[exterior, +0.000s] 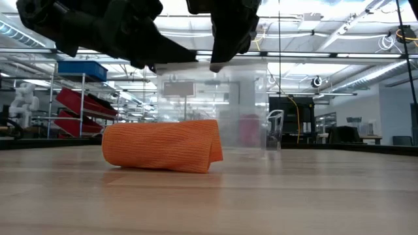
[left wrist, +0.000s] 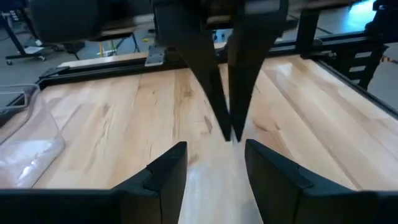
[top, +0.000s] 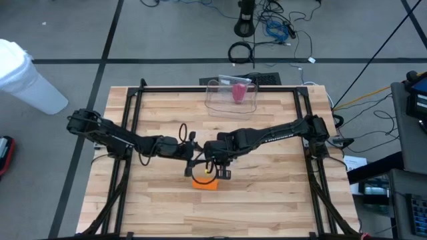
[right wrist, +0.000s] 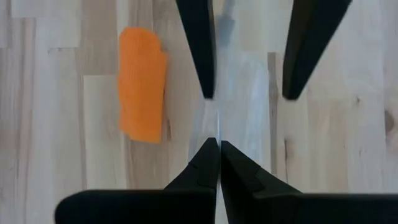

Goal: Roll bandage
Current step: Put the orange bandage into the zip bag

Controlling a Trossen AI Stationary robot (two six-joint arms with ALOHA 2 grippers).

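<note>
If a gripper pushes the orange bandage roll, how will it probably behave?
The orange bandage roll looks like soft ribbed cloth, so it would probably squash. It lies on its side, so it may roll. Its loose outer flap could unwind.

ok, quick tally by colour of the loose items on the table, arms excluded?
Orange: 1, the rolled bandage, lying free below both grippers
Clear: 1, the plastic container at the far edge
Pink: 1, a pink item inside that container, too small to identify
Total: 3
</note>
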